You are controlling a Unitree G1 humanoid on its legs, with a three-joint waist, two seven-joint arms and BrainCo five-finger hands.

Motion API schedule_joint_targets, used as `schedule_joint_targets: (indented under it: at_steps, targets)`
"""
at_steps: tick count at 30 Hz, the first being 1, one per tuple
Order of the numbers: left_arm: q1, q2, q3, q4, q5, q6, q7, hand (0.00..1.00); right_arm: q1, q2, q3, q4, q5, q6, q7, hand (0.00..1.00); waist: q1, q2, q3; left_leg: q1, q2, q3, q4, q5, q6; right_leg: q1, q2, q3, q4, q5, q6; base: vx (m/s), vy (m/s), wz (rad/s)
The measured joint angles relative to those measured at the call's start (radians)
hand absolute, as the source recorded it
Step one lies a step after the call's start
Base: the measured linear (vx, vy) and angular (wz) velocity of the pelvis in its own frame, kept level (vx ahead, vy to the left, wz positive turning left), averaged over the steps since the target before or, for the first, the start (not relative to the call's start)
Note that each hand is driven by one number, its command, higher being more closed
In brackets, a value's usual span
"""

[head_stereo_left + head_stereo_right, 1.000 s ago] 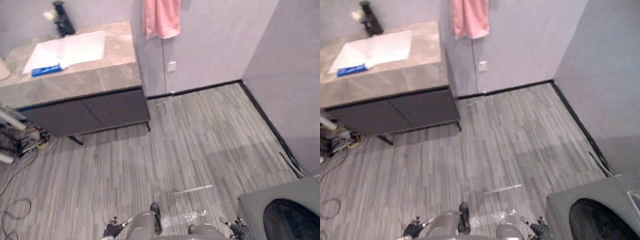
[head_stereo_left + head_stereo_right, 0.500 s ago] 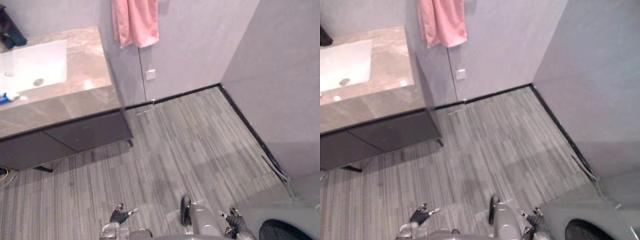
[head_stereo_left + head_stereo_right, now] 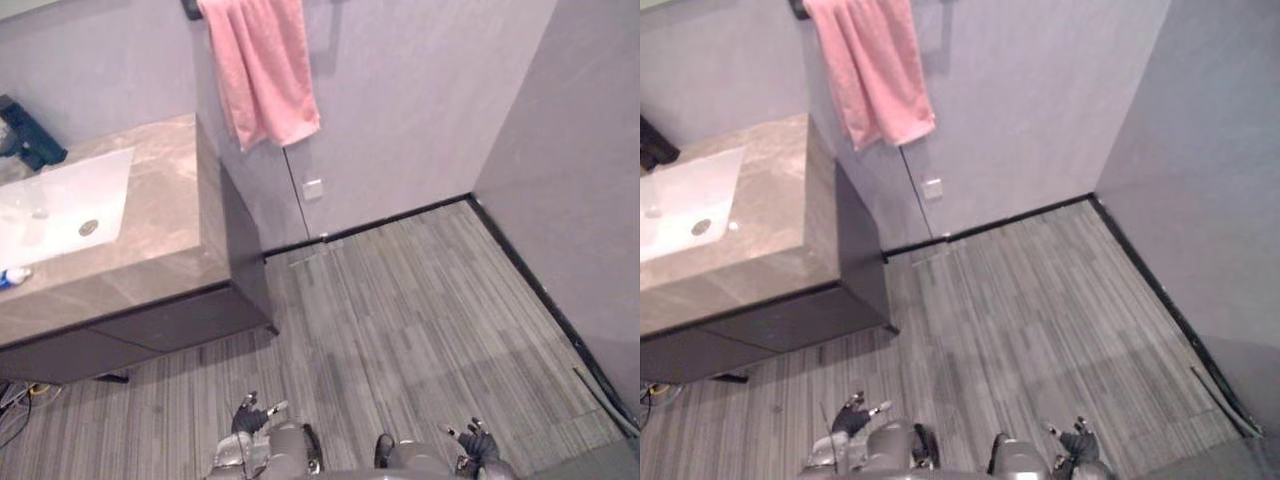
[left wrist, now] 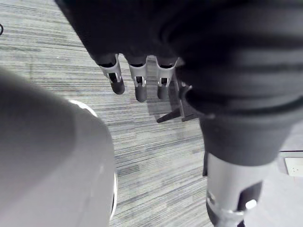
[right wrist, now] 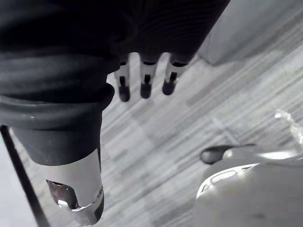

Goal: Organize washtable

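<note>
The washtable stands at the left, with a beige marble top over dark cabinet doors. A white sink is set into the top, with a dark faucet behind it. A small blue-and-white tube lies on the counter's front left edge. My left hand hangs low over the floor, away from the washtable, with fingers straight and holding nothing. My right hand also hangs low at the other side, its fingers straight and empty.
A pink towel hangs on the wall just right of the washtable, above a white wall socket. Grey striped floor runs to the grey walls with a black skirting. A grey appliance corner shows at the lower right.
The camera has turned and lifted: the washtable and towel now sit lower and nearer, and the washing machine has nearly left the picture. Both hands stay low and empty.
</note>
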Motion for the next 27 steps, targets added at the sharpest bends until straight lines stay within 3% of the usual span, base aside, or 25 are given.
schedule_joint_targets:
  at_steps: [1,2,3,4,6,9,10,12,14,16,17,18,19,20,21,23,24,25,27]
  targets:
    - [0.0,-0.003,-0.001,0.0,-0.001,0.0,0.0,0.0,0.002,-0.002,0.0,0.001,0.0,0.0,0.0,0.0,0.006,0.005,0.001,0.004,-0.005,-0.001,-0.063,0.026,0.001,0.009,0.003,0.009,-0.009,-0.004,0.007,0.35,0.171,-0.42]
    - [-0.001,-0.005,0.0,-0.001,-0.003,-0.002,0.0,0.0,-0.003,-0.002,0.002,0.001,0.0,0.001,-0.001,0.0,0.011,0.009,0.003,0.0,-0.004,-0.001,-0.089,0.078,0.036,0.025,0.008,0.023,-0.017,-0.018,0.025,0.42,0.238,-0.49]
    - [-0.003,0.001,0.0,0.001,-0.006,-0.001,-0.002,0.0,-0.013,0.004,0.003,-0.001,-0.002,0.002,-0.001,0.0,0.017,-0.001,-0.004,0.005,-0.015,0.002,-0.075,0.132,0.097,0.038,-0.001,0.046,-0.016,-0.042,0.051,0.48,0.249,-0.48]
    - [-0.005,0.012,0.006,0.0,-0.007,0.0,-0.012,0.0,-0.011,0.024,0.004,0.0,-0.004,0.002,0.0,0.0,0.015,-0.033,-0.014,-0.003,-0.054,0.005,-0.03,0.094,0.157,0.041,-0.047,0.061,0.018,-0.087,0.081,0.61,0.264,-0.34]
    - [-0.009,0.02,0.007,0.003,-0.006,0.001,-0.018,0.0,-0.009,0.035,0.005,0.0,-0.004,0.003,0.002,0.0,0.014,-0.052,-0.022,-0.002,-0.083,0.01,-0.013,0.049,0.171,0.003,-0.078,0.072,0.12,-0.109,0.105,0.51,0.191,-0.03]
    - [-0.032,0.026,-0.013,0.032,0.001,0.022,-0.016,0.0,-0.026,0.038,0.003,-0.001,-0.006,0.005,0.01,0.0,0.009,-0.059,-0.017,0.11,-0.131,0.003,-0.025,-0.007,0.211,-0.153,-0.122,0.158,0.586,-0.118,0.157,0.56,0.207,0.19]
    - [-0.031,0.023,-0.025,0.034,0.002,0.025,-0.007,0.0,-0.028,0.038,0.009,-0.003,-0.006,0.004,0.014,0.0,0.008,-0.057,-0.015,0.191,-0.141,-0.024,-0.062,-0.013,0.218,-0.169,-0.119,0.149,0.677,-0.147,0.138,0.41,0.09,0.22]
    - [-0.032,0.014,-0.056,0.047,0.004,0.025,0.004,0.0,-0.029,0.037,0.018,-0.014,-0.01,-0.001,0.016,0.0,0.002,-0.035,-0.016,0.294,-0.129,-0.054,-0.111,-0.014,0.218,-0.202,-0.103,0.087,0.682,-0.177,0.084,0.38,0.041,0.25]
    - [-0.049,0.006,-0.064,0.062,0.016,0.037,0.004,0.0,-0.031,0.041,0.029,-0.039,-0.012,-0.002,0.018,0.0,0.001,-0.023,-0.012,0.345,-0.099,-0.064,-0.115,-0.014,0.218,-0.286,-0.068,0.044,0.579,-0.185,0.058,0.52,-0.035,0.32]
    - [-0.057,0.006,-0.078,0.078,0.023,0.052,0.006,0.0,-0.042,0.039,0.027,-0.059,-0.01,-0.004,0.019,0.0,-0.02,-0.01,-0.005,0.363,-0.066,-0.099,-0.115,-0.014,0.218,-0.346,-0.031,0.039,0.459,-0.168,0.048,0.46,-0.121,0.5]
    - [-0.058,0.006,-0.085,0.078,0.03,0.049,0.011,0.0,-0.04,0.039,0.025,-0.073,-0.01,-0.004,0.018,0.0,-0.023,-0.01,-0.004,0.38,-0.047,-0.115,-0.114,-0.017,0.211,-0.381,-0.004,0.052,0.331,-0.095,0.046,0.43,-0.18,0.63]
    - [-0.056,0.008,-0.087,0.076,0.033,0.043,0.011,0.0,-0.034,0.04,0.025,-0.072,-0.011,-0.003,0.015,0.0,-0.023,-0.017,-0.008,0.402,-0.034,-0.124,-0.098,-0.044,0.151,-0.381,0.013,0.087,0.17,0.041,0.037,0.46,-0.199,0.66]
    - [-0.054,0.012,-0.084,0.072,0.034,0.041,0.012,0.0,-0.028,0.043,0.024,-0.072,-0.01,-0.003,0.015,0.0,-0.023,-0.035,-0.012,0.416,-0.035,-0.134,-0.088,-0.068,0.112,-0.376,0.011,0.112,0.095,0.131,0.029,0.51,-0.258,0.65]
    - [-0.054,0.009,-0.074,0.08,0.032,0.041,0.021,0.0,-0.032,0.042,0.014,-0.065,-0.008,-0.001,0.016,0.0,-0.02,-0.018,-0.004,0.455,-0.014,-0.162,-0.085,-0.119,0.065,-0.366,0.023,0.111,0.113,0.266,0.021,0.48,-0.249,0.58]
    - [-0.058,-0.009,-0.06,0.076,0.032,0.038,0.022,0.0,-0.044,0.038,0.002,-0.063,-0.015,0.0,0.013,0.0,-0.02,-0.007,-0.007,0.443,0.013,-0.17,-0.082,-0.099,0.043,-0.388,0.026,0.109,0.185,0.214,0.006,0.44,-0.249,0.54]
    - [-0.06,-0.04,-0.047,0.066,0.031,0.029,0.022,0.0,-0.04,0.04,-0.024,-0.055,-0.015,0.001,0.015,0.0,-0.027,-0.009,-0.006,0.449,0.01,-0.197,-0.067,-0.065,0.033,-0.396,0.006,0.078,0.27,0.13,0.0,0.39,-0.219,0.56]
    - [-0.065,-0.054,-0.041,0.067,0.03,0.026,0.022,0.0,-0.04,0.041,-0.031,-0.048,-0.016,0.001,0.014,0.0,-0.028,-0.008,-0.007,0.441,0.021,-0.219,-0.019,-0.048,0.006,-0.377,0.0,0.051,0.301,0.087,-0.01,0.51,-0.332,0.75]
    - [-0.067,-0.069,-0.04,0.054,0.027,0.023,0.021,0.0,-0.038,0.041,-0.031,-0.041,-0.022,0.004,0.014,0.0,-0.021,-0.01,-0.006,0.391,0.04,-0.228,0.127,-0.029,-0.027,-0.327,0.003,0.025,0.291,0.051,-0.02,0.35,-0.24,0.63]
    - [-0.066,-0.074,-0.037,0.034,0.011,0.02,0.02,0.0,-0.033,0.042,-0.034,-0.038,-0.022,0.004,0.013,0.0,-0.015,-0.011,-0.003,0.306,0.077,-0.215,0.344,0.012,-0.074,-0.253,0.007,-0.001,0.246,0.037,-0.036,0.25,-0.193,0.45]
